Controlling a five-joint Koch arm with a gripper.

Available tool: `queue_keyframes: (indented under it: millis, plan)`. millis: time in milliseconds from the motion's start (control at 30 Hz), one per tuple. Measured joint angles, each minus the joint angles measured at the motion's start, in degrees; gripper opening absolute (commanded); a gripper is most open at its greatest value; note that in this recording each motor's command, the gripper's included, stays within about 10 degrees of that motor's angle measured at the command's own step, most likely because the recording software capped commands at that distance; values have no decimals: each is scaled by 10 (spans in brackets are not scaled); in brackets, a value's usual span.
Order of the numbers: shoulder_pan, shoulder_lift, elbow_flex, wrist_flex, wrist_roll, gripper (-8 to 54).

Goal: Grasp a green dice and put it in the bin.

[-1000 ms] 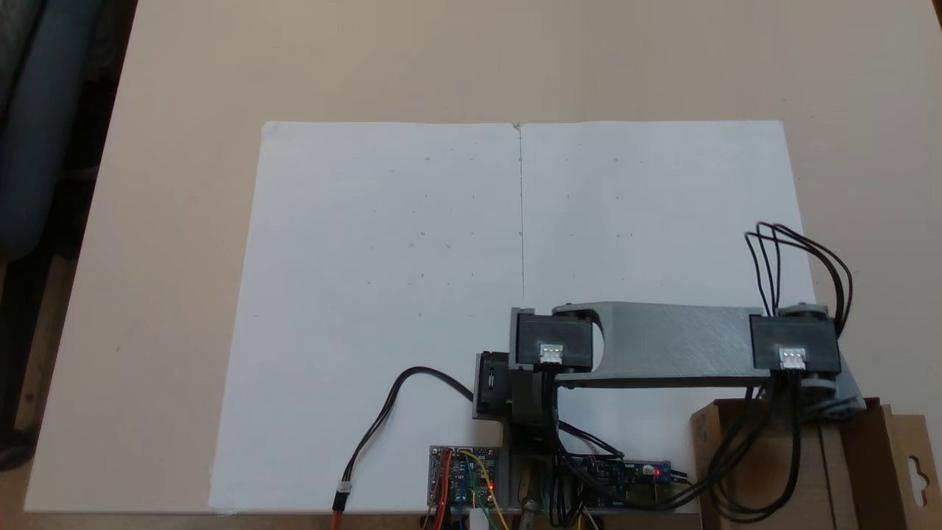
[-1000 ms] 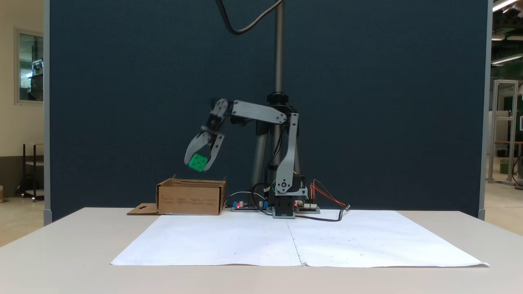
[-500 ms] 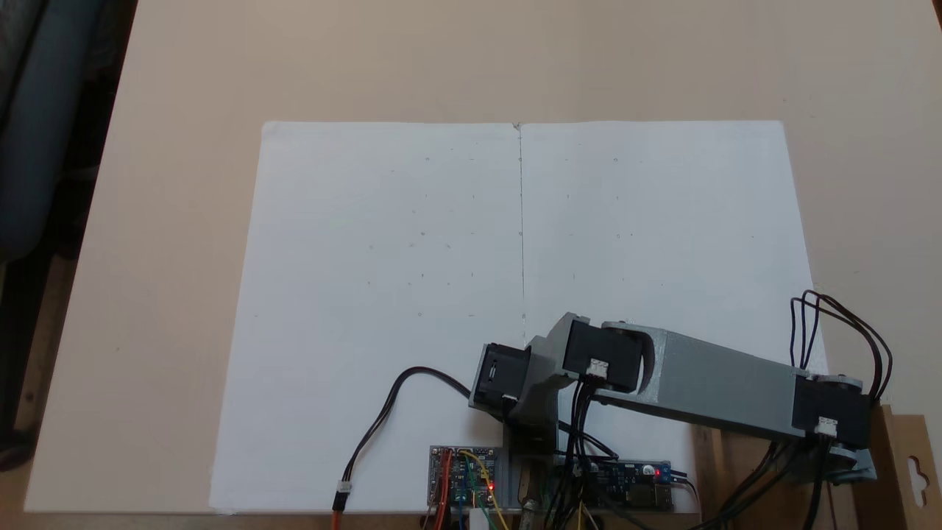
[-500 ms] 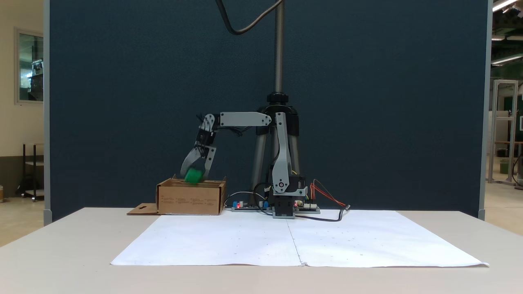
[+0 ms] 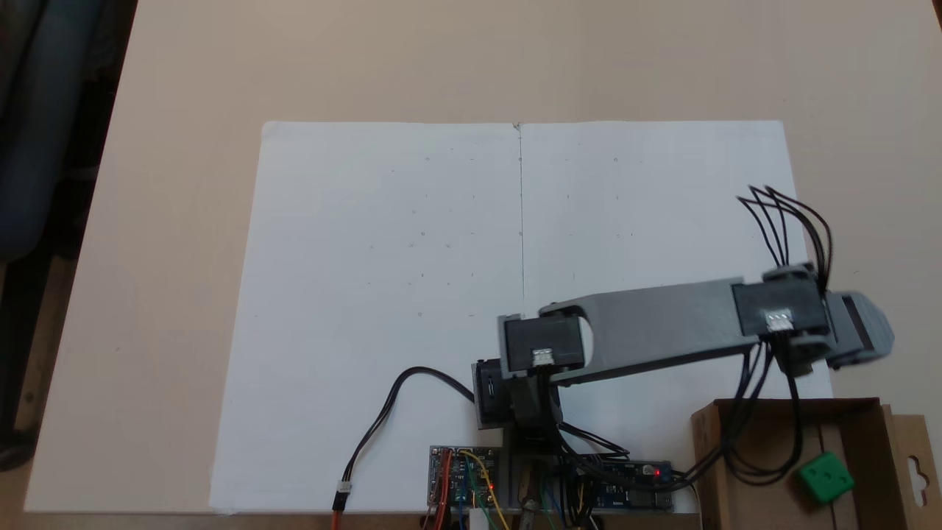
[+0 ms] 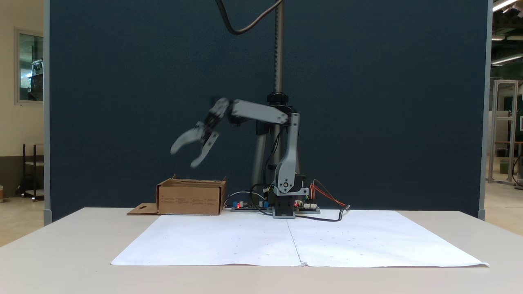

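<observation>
Your claw hangs well above the bin, jaws partly open with nothing between them. The green dice lies on the floor of the bin, toward the wall that carries the slotted flap, so by my reading the drop is made and the step in hand is the retreat.

To do it well, lift and fold the arm toward its base rather than sweeping low. The box walls are short and look light, and a fingertip catching the rim could drag the box or tip it. Mind the black cables that droop from the wrist across the open box; from above they hang over its near corner, so swing slowly enough that they don't hook the cardboard.

You have plenty of room elsewhere. The white paper is bare across its whole spread, and the beige table beyond it too. Behind the arm stands the tripod pole, so keep the elbow from backing into it.
</observation>
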Motion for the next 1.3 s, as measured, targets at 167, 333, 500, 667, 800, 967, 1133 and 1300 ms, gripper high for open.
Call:
queue_keyframes:
  millis: [167,333,500,667,800,967,1133,1300]
  plan:
    - [-174,59,0,0,58,401]
    - [-370,62,0,-1,61,445]
    - [-548,63,0,-1,61,446]
    - [-698,63,0,-1,61,450]
    - [-808,63,31,-13,61,451]
    - [-836,102,178,-127,62,447]
    - [-834,149,320,-231,62,446]
    - [-832,199,397,-339,62,446]
